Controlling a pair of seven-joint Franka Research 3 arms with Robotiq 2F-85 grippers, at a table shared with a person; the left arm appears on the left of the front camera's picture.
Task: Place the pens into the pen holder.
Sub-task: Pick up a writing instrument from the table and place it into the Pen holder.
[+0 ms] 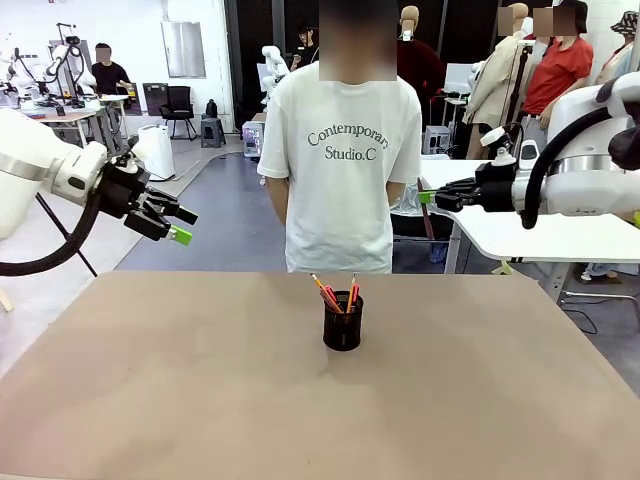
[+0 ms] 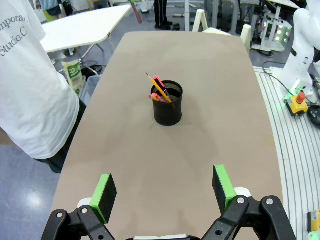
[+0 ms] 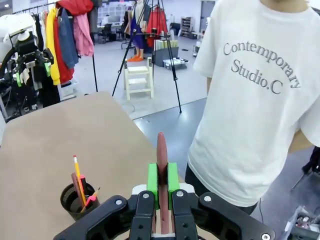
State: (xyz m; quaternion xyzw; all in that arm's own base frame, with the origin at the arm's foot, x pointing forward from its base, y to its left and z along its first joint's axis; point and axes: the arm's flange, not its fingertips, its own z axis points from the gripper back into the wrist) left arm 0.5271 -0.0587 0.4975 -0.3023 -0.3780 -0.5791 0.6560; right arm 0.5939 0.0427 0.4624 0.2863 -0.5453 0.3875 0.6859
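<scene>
A brown table (image 1: 200, 400) fills the front view, a person in a white T-shirt (image 1: 345, 170) standing at its far edge. The pen holder (image 1: 343, 322) sits mid-table with pens (image 1: 329, 293) inside. The left gripper (image 1: 172, 224) hangs raised, jaws apart; the right gripper (image 1: 432, 197) is raised too. Left wrist view: green pads (image 2: 106, 191) spread wide short of the holder. Right wrist view: pads clamped on a dark maroon pen (image 3: 161, 152)
</scene>
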